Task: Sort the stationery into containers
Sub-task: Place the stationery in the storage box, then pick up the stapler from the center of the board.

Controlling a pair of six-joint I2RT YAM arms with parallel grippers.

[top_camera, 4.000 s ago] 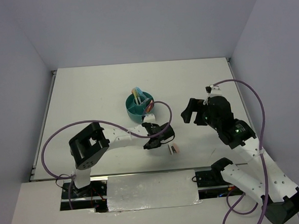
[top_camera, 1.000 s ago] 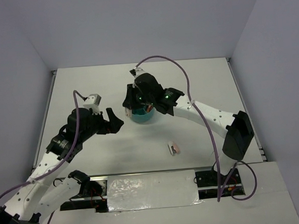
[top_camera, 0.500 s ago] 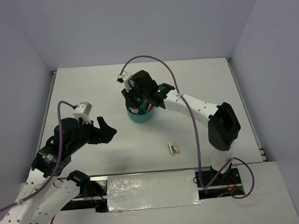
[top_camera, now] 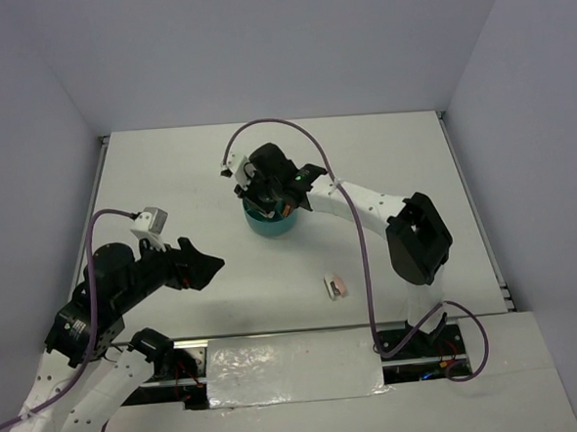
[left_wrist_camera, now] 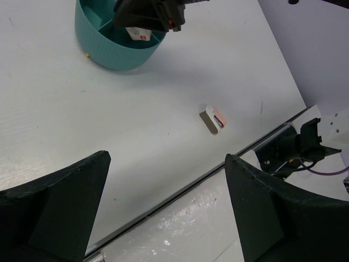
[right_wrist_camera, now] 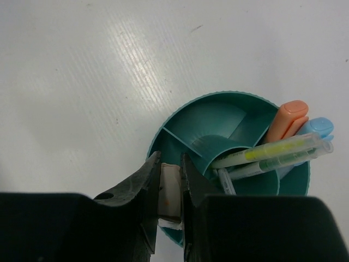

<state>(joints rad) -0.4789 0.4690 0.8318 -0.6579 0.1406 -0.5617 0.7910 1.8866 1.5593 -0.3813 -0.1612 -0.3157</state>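
Your table carries the teal bowl mid-table. Your left claw hangs released, well apart from it. Your right claw grasps a white piece over one wedge compartment. A pink piece lies near the front edge.

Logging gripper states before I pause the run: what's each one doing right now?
Left gripper: open, empty.
Right gripper: shut on a small white piece, over the teal bowl.

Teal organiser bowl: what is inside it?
Orange marker, light-blue marker and two thin pens on one side. Right tool holds a white piece over the bowl; what lies beneath is hidden.
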